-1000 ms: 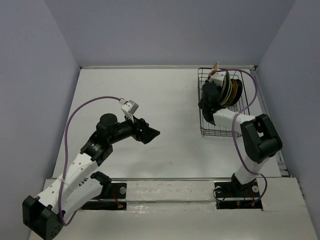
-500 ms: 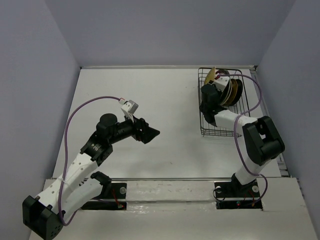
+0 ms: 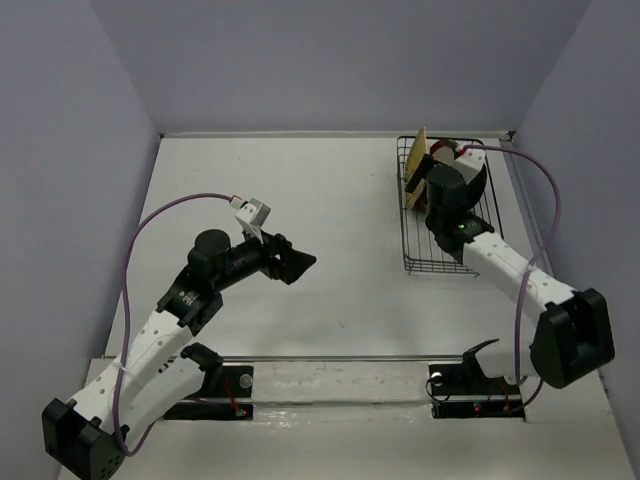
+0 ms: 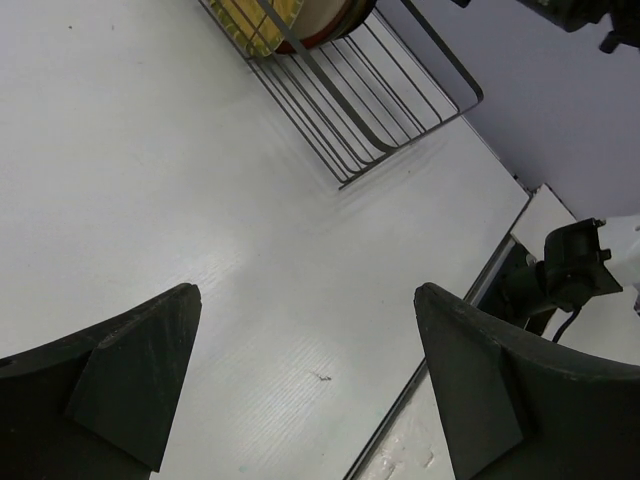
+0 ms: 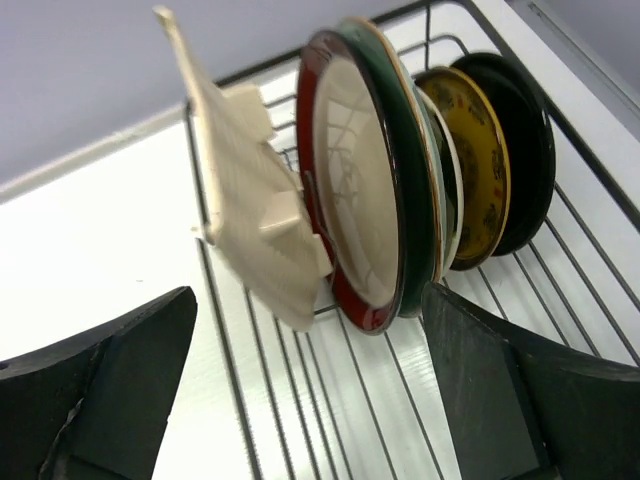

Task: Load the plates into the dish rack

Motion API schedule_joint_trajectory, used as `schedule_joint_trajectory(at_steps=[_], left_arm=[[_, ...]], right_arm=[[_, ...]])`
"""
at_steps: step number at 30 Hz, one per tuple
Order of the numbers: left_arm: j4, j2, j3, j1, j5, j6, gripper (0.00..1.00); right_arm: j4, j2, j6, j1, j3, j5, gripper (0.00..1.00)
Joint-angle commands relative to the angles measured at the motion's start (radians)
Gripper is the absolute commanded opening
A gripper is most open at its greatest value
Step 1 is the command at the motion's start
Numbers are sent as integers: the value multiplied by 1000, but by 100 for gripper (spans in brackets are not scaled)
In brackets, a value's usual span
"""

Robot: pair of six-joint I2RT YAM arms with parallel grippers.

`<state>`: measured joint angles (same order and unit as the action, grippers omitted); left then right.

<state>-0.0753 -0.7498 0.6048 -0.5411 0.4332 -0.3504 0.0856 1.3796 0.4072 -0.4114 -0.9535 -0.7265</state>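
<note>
The dish rack, a black wire basket, stands at the far right of the table. Several plates stand on edge in it: black, ochre patterned, a cream one, dark teal and red-brown-rimmed beige. The yellow ribbed plate leans in front of them, blurred, touching neither finger. It also shows as a yellow edge at the rack's left side. My right gripper is open just short of the plates, over the rack. My left gripper hangs open and empty over the table's middle.
The left wrist view shows the rack's near end, the table's front edge and the right arm's base. Purple walls close the table in on three sides. The right arm's cable arcs above the rack.
My right gripper has opened, let go of the yellow plate and drawn back slightly, while that arm's elbow swung out to the right. The left arm has hardly moved.
</note>
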Motion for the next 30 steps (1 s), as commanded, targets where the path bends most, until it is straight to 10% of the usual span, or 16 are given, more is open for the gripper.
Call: schedule_joint_trajectory(at_steps=[1, 17, 30], left_arm=[[-29, 43, 30, 6, -44, 1, 99], [-118, 152, 181, 1, -5, -27, 99], [-52, 153, 199, 1, -13, -3, 99]], right_arm=[[-153, -195, 39, 8, -10, 154, 100], [-411, -1002, 212, 8, 208, 910, 100], [-656, -1271, 163, 8, 183, 862, 100]])
